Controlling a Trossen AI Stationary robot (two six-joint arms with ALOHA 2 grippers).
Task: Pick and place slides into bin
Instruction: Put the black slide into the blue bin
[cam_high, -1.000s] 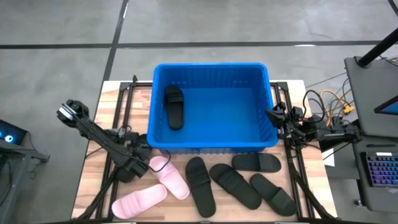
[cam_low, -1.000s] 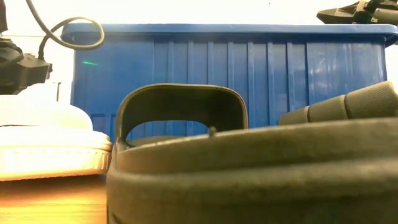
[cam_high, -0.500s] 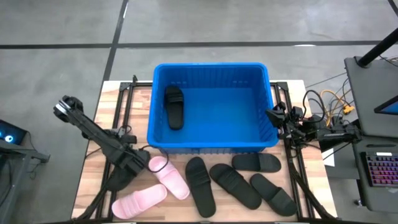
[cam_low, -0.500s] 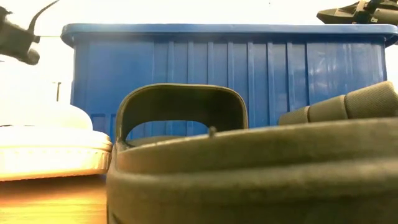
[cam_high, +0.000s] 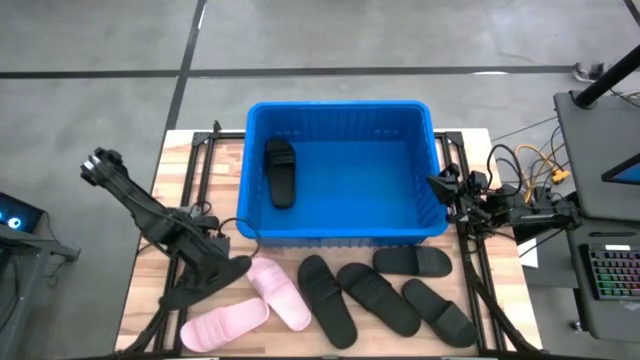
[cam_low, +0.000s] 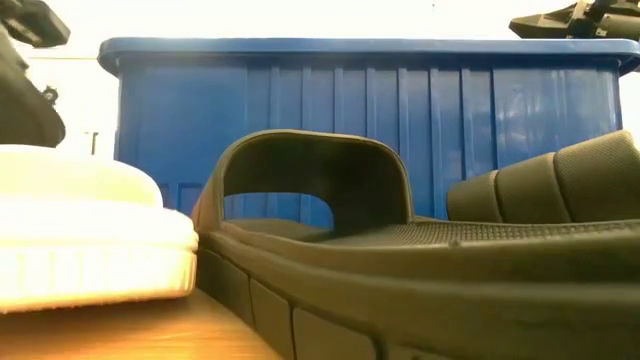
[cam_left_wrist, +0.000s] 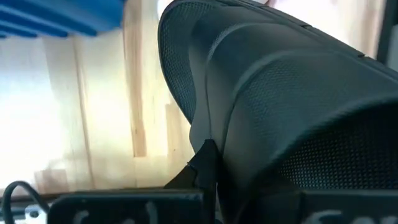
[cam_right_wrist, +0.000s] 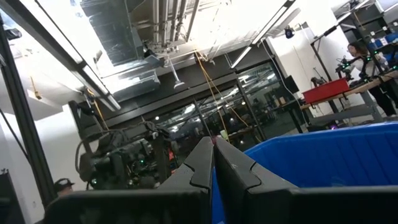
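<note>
Blue bin (cam_high: 340, 235) holds one black slide (cam_high: 280, 171) at left wall. Left gripper (cam_high: 238, 264) closed, holding black slide; a pink slide (cam_high: 281, 293) and neighbouring black slide (cam_high: 326, 302) shifted since earlier. Right gripper (cam_high: 437, 182) closed, empty, at bin's right rim.

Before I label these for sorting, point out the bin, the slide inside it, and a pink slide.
bin (cam_high: 340, 235), high view, front rim.
black slide in bin (cam_high: 280, 172), high view, sole middle.
pink slide (cam_high: 224, 324), high view, strap.
</note>
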